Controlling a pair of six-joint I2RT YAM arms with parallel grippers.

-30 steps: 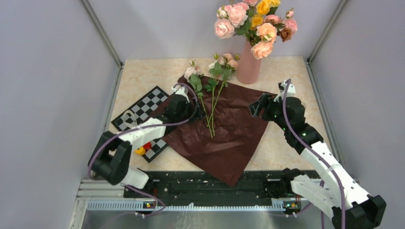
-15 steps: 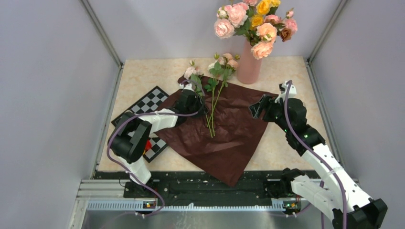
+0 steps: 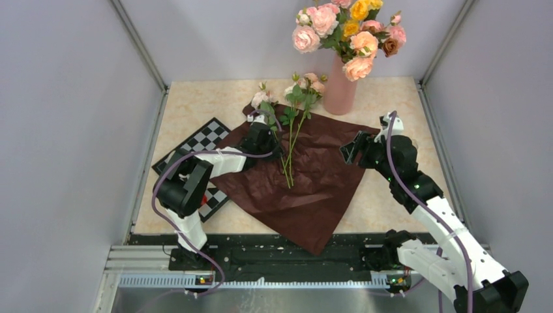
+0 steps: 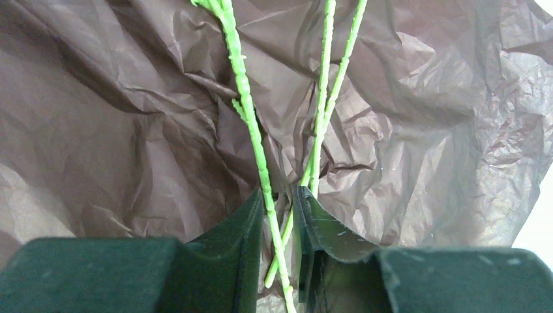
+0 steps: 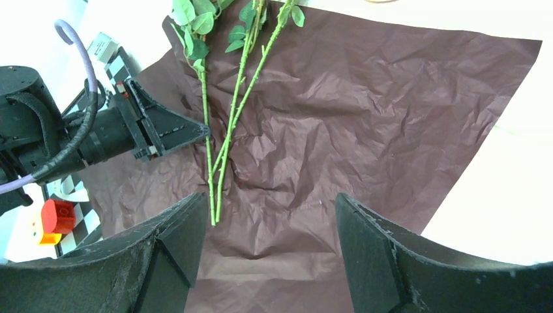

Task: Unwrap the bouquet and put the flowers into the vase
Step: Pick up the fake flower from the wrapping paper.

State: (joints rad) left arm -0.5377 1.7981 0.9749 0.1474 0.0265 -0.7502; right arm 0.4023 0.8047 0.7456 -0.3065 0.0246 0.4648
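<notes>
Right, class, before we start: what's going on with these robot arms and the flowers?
The dark red paper is already spread flat on the table, with the flowers lying loose on it. The left gripper has its jaws narrow around the green stems; whether it grips them yet is unclear. The right gripper hangs open above the paper. The vase stands at the back, holding only larger roses.

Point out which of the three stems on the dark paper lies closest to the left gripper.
The lone stem on the left, thicker and knobbly: it runs through the left gripper, between its jaws. The other two lie crossed together to its right.
</notes>
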